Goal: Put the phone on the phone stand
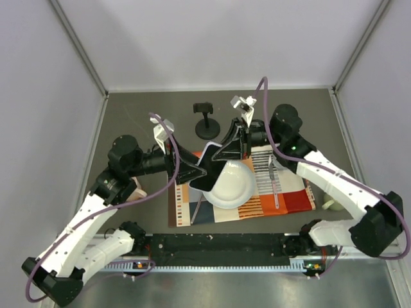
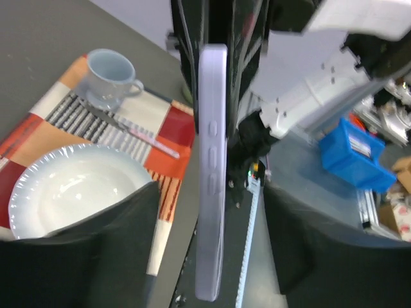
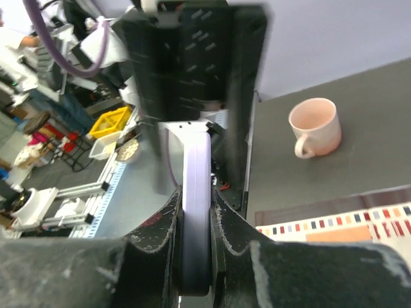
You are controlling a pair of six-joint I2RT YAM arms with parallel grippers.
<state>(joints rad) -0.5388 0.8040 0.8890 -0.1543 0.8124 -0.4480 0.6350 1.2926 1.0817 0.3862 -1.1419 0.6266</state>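
The two arms meet in the middle, up above the white bowl (image 1: 232,186). The phone (image 1: 204,172) is between them. It is up in the air at a tilt, not on the counter (image 1: 141,106).

The right pincer (image 3: 194,215) is clenched on the phone. In the right wrist view its two fingers (image 3: 160,234) press on both flat sides, and the pale purple edge shows between them. The left pincer (image 2: 210,192) is released. In the left wrist view the phone's edge runs up the middle, and there is a gap on each side between it and the dark fingers (image 2: 90,250).

The phone stand (image 1: 207,123) is all black. It stands upright on the counter, past the bowl, near the back wall. The phone is in front of it and does not touch it.

The bowl sits on a mat (image 1: 292,200) with red, orange and white squares. A pale blue cup (image 2: 110,72) sits at one corner of the mat. A pink cup (image 3: 314,125) stands on the bare counter, off the mat.
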